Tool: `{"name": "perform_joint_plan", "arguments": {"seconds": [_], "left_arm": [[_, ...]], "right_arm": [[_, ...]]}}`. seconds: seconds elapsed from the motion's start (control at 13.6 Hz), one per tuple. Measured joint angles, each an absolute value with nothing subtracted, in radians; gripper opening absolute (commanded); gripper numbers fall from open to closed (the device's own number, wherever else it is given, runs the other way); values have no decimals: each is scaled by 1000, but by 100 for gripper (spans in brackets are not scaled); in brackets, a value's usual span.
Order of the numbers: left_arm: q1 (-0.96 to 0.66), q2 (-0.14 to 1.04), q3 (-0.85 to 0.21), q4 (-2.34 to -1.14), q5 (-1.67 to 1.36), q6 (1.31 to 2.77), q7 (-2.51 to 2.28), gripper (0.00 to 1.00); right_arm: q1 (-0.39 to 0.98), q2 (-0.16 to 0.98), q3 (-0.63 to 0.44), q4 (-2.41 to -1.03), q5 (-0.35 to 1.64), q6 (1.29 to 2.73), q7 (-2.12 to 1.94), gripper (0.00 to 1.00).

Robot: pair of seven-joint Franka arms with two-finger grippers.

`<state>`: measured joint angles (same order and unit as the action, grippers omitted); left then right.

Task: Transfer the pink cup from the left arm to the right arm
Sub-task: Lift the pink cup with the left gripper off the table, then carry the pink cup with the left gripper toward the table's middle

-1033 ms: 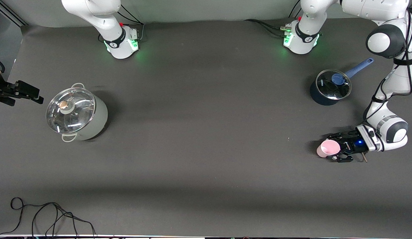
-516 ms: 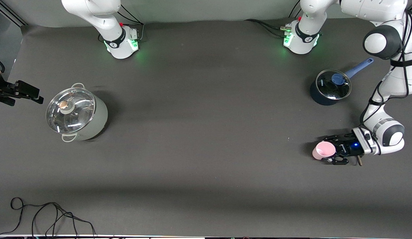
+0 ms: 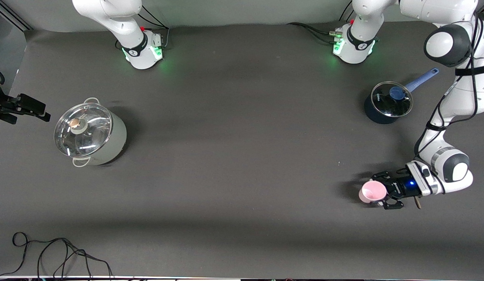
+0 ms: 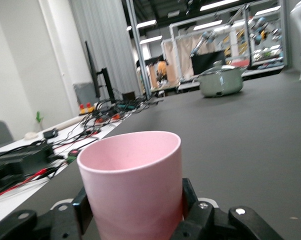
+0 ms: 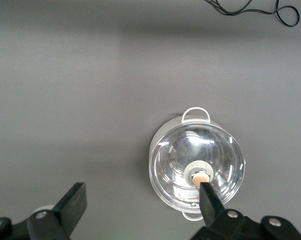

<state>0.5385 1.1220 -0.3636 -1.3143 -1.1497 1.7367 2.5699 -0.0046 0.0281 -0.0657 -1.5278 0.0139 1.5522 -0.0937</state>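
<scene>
Your left gripper is clamped on the pink cup, one finger pressed to each side of it, and it holds the cup up in the air over the table at the left arm's end, with a shadow on the cloth beneath. From the left wrist view you see the cup upright between the fingers, its mouth open and nothing visible inside. The blue saucepan with its glass lid sits on the table farther from the front camera than the spot under the cup. Your right gripper waits high over the right arm's end of the table with its fingers spread apart and nothing between them, above the grey pot, whose glass lid shows right of centre in its wrist view. A black cable lies coiled near the table's front edge.
</scene>
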Motion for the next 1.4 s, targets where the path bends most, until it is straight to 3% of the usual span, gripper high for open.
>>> {"name": "perform_joint_plan", "arguments": {"seconds": [0.3,0.81,1.4], "left_arm": [[465,1102,-417,-1300,-1151,1847,2505,0],[431,1102,-708,-1301,-1154,2169,2351,0],[250,1099,-1053,-1301,-1154,2927,2242,0]], "right_arm": [[-5,27,-66,-1527,14,1552,-94,100],[-5,23,-66,-1525,14,1552,-94,100],[-5,21,-67,-1525,14,1553,-94,100]]}}
